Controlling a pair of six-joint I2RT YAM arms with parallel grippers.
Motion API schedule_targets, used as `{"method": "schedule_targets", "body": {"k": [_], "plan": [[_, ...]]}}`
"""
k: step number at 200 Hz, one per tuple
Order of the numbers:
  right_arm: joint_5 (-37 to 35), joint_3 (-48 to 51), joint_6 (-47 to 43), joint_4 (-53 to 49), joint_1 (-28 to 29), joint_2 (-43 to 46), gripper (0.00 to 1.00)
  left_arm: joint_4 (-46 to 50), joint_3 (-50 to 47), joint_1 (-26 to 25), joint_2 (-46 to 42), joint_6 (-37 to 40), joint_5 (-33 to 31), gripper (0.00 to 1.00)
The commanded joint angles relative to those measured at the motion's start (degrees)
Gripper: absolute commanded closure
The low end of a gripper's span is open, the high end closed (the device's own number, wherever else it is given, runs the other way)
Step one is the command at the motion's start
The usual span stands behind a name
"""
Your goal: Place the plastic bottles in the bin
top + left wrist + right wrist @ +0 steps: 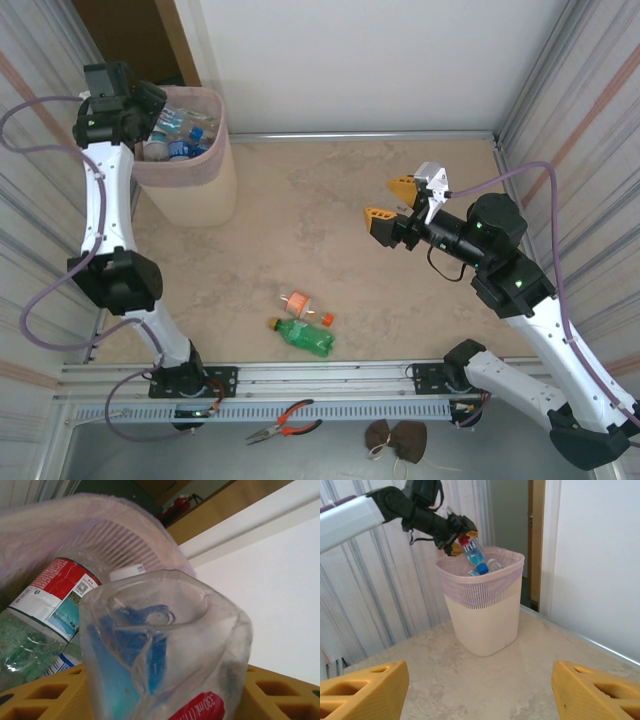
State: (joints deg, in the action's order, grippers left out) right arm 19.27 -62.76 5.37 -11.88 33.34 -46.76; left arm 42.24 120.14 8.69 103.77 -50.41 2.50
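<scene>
The beige bin with its pink liner stands at the far left of the table and holds several plastic bottles. My left gripper hangs over the bin's rim, letting go of a crumpled clear bottle with a blue and red label, base toward the camera. The right wrist view shows that bottle tilted cap-down over the bin. Two bottles lie on the table near the front: a green one and a clear one with an orange cap. My right gripper is open in mid-air, right of centre, holding nothing.
Corrugated walls close in the table on the left and right, and a white wall stands at the back. Below the front rail lie red-handled pliers and a brown cloth. A green bottle with a red label lies in the bin under the crumpled one.
</scene>
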Motion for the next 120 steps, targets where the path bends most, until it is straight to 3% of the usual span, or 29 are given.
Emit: {"method": "schedule_targets", "body": {"k": [1,120], "plan": [[-0.27,-0.1,0.18,1.16,-0.38,-0.04,0.25,1.33,-0.43,0.37,0.48,2.63,1.66,0.4],[-0.46,0.23,-0.2,0.98,-0.56,0.34,0.25,2.95,-6.21,-2.09,4.04,4.23,4.32,0.33]]}}
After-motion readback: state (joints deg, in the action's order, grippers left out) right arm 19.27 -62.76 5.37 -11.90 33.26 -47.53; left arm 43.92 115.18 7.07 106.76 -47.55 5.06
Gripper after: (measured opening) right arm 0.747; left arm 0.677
